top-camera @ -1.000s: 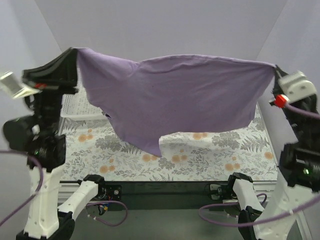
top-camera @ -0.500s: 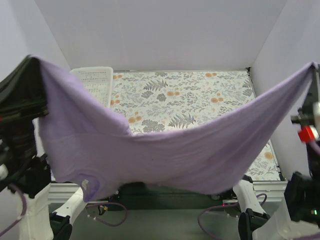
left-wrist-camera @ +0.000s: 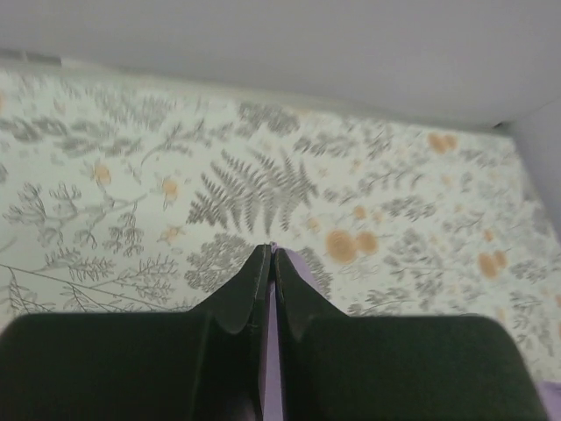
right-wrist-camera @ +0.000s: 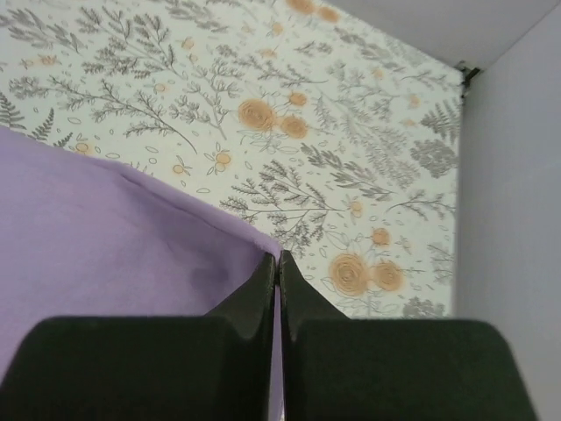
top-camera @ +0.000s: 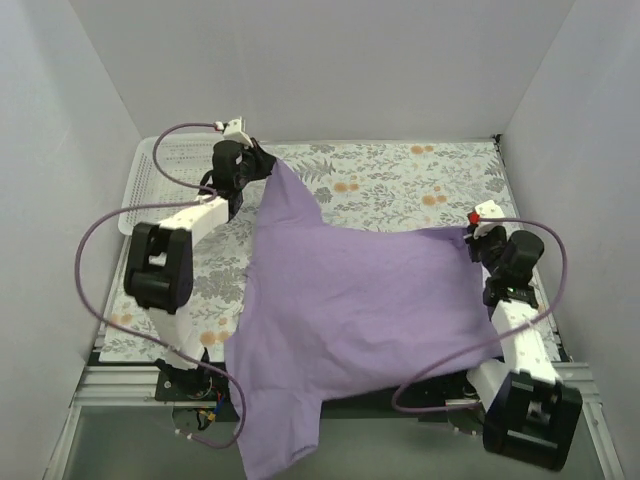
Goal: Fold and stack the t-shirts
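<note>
The t-shirt (top-camera: 360,300) is looking like soft, matt purple cloth, lying mostly smooth with a few gentle creases. The table cover (top-camera: 400,180) is showing a dull, flat print of leaves and flowers. The white basket (top-camera: 175,160) is looking like hard plastic mesh. The left gripper (left-wrist-camera: 270,250) and right gripper (right-wrist-camera: 278,259) are looking black and matt, like hard plastic.
</note>
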`<action>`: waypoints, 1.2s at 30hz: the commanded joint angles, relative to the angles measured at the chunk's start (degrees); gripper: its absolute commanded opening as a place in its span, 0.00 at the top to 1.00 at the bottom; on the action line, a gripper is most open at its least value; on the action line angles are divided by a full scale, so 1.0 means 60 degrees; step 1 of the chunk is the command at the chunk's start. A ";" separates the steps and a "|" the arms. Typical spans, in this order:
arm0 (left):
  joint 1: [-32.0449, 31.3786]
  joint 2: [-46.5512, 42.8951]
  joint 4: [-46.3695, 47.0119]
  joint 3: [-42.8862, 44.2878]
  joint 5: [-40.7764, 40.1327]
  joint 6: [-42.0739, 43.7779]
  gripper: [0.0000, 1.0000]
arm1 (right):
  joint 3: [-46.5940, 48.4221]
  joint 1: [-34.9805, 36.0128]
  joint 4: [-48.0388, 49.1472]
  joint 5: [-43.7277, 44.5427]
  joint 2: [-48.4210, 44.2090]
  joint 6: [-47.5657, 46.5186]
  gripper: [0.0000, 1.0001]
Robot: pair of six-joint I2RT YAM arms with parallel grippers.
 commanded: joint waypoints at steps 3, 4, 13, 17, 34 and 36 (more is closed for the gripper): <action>0.0225 0.2738 -0.0279 0.2711 0.0247 0.0298 1.00 | -0.0295 0.0016 0.6334 -0.0736 0.2675 -0.0157 0.99; 0.0225 0.3064 -0.0600 0.3019 0.0246 0.0284 1.00 | -0.0149 0.0001 0.6337 -0.0753 0.2985 -0.0290 0.99; 0.0254 0.4181 -0.1217 0.4325 0.0012 -0.0054 1.00 | 0.2150 -0.0146 0.5079 -0.0374 0.6341 -0.0117 0.99; 0.0283 0.4020 -0.1263 0.4399 -0.0003 -0.0024 1.00 | 0.2722 -0.0160 0.5004 0.0490 0.7294 0.0308 0.99; -0.1737 -0.4637 -0.0774 0.0063 -0.0001 0.1131 1.00 | 0.2181 -0.0643 0.1080 -0.1018 0.1892 0.0353 0.99; -0.1462 -0.4740 -0.0925 -0.0302 -0.0746 0.1177 1.00 | 0.2225 -0.0658 0.1049 -0.0463 0.1510 0.0396 0.99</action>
